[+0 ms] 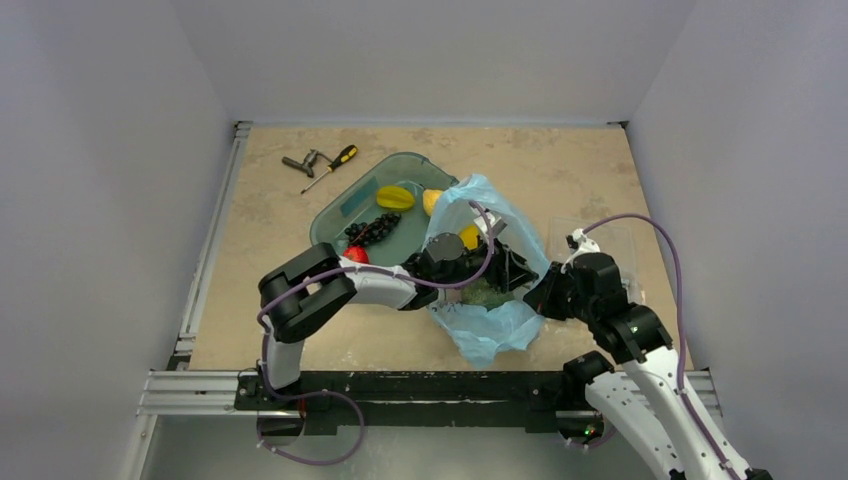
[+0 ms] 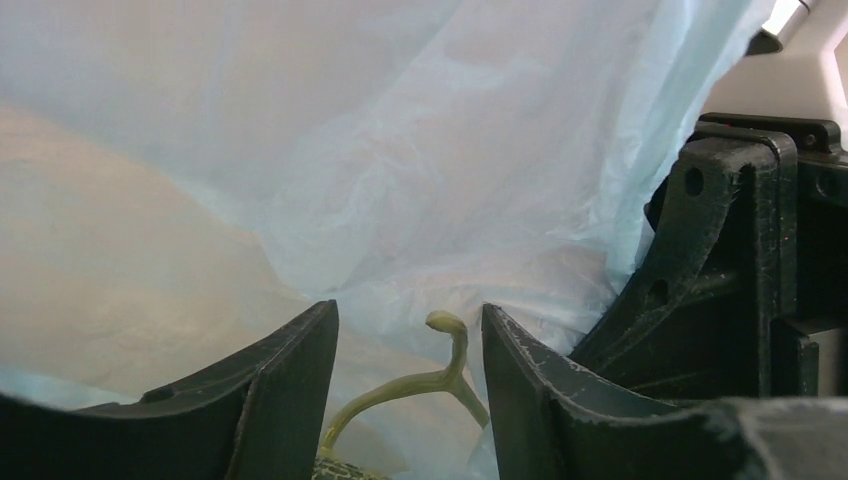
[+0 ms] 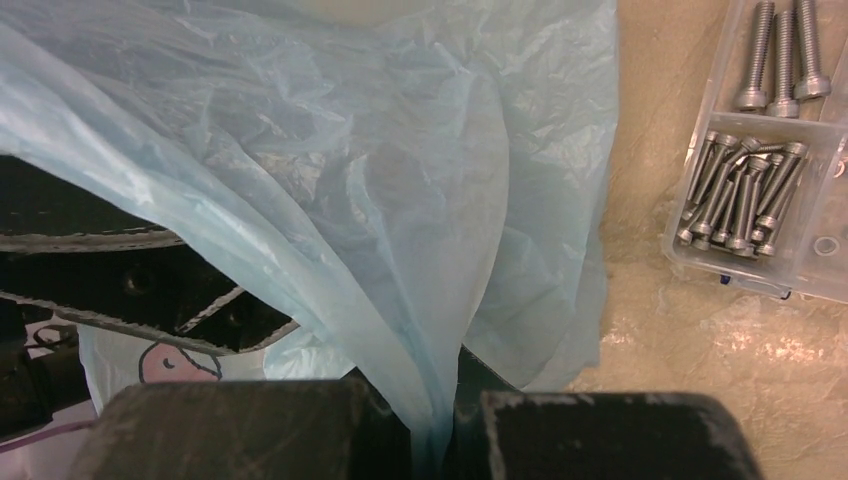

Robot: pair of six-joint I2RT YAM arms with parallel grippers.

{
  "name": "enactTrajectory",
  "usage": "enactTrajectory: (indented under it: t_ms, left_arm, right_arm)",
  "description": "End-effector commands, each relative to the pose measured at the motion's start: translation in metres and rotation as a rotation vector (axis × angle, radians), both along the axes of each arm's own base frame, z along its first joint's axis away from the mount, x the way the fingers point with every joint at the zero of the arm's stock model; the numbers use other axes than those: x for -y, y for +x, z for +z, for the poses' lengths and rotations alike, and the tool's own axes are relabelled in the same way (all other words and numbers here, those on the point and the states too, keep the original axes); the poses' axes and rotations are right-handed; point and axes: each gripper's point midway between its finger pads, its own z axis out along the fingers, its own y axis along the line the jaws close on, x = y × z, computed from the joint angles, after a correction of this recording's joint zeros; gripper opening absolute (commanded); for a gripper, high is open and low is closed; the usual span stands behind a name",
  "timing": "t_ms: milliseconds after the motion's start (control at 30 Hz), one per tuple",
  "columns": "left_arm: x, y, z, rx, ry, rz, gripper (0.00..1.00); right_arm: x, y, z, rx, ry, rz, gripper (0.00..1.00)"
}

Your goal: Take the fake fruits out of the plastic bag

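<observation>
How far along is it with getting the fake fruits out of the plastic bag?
Done: several fake fruits are out of the bag, in the green tray; the green fruit and the yellow mango both sit inside the plastic bag. In hand: the right gripper pinches the bag's plastic, and the left gripper, open inside the bag, straddles the green fruit's stem. Left: grasp and lift out both fruits.

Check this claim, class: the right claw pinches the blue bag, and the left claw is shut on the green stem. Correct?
No. The right claw does pinch the blue bag, but the left wrist view shows the left claw open, the green stem in its gap.
</observation>
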Motion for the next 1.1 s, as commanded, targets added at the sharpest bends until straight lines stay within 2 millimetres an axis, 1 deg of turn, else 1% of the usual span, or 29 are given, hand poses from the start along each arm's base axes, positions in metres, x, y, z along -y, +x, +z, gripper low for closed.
enactTrajectory:
  t_ms: [0, 67, 167, 200, 267, 367, 467, 533, 700, 900, 1000, 1067]
  left_arm:
    - [0.021, -0.011, 0.036, 0.014, -0.129, -0.074, 0.47]
    - [0.024, -0.013, 0.038, 0.006, -0.134, -0.093, 0.35]
    - [0.019, -0.012, 0.042, 0.005, -0.133, -0.074, 0.03]
    - [0.016, -0.012, 0.046, 0.014, -0.134, -0.061, 0.00]
    - [0.008, -0.011, 0.055, 0.029, -0.138, -0.049, 0.00]
    - [-0.002, -0.008, 0.071, 0.023, -0.117, -0.018, 0.00]
    - [-0.012, -0.004, 0.086, 0.025, -0.072, 0.021, 0.00]
    - [-0.017, -0.001, 0.095, 0.032, -0.039, 0.042, 0.00]
    - [-0.025, -0.002, 0.121, 0.041, -0.007, 0.054, 0.00]
    - [-0.037, -0.008, 0.168, 0.060, 0.003, 0.053, 0.00]
    - [-0.040, -0.013, 0.197, 0.065, -0.028, 0.041, 0.00]
    - [-0.040, -0.021, 0.217, 0.050, -0.063, 0.008, 0.00]
  right_arm:
    - [-0.002, 0.007, 0.020, 0.066, 0.010, 0.010, 0.00]
    - [-0.002, 0.008, 0.021, 0.068, 0.008, 0.010, 0.00]
    - [-0.001, 0.009, 0.024, 0.076, 0.005, 0.002, 0.00]
    - [0.000, 0.010, 0.025, 0.079, 0.003, -0.005, 0.00]
    - [0.003, 0.012, 0.025, 0.086, -0.004, -0.024, 0.00]
    - [0.006, 0.014, 0.021, 0.080, -0.016, -0.045, 0.00]
    - [0.008, 0.014, 0.016, 0.069, -0.020, -0.064, 0.00]
    - [0.011, 0.016, 0.017, 0.075, -0.026, -0.086, 0.00]
    - [0.025, 0.021, 0.021, 0.079, -0.015, -0.221, 0.00]
    - [0.036, 0.020, 0.027, 0.103, -0.005, -0.300, 0.00]
    - [0.039, 0.020, 0.032, 0.116, -0.004, -0.321, 0.00]
    - [0.041, 0.021, 0.034, 0.125, -0.004, -0.333, 0.00]
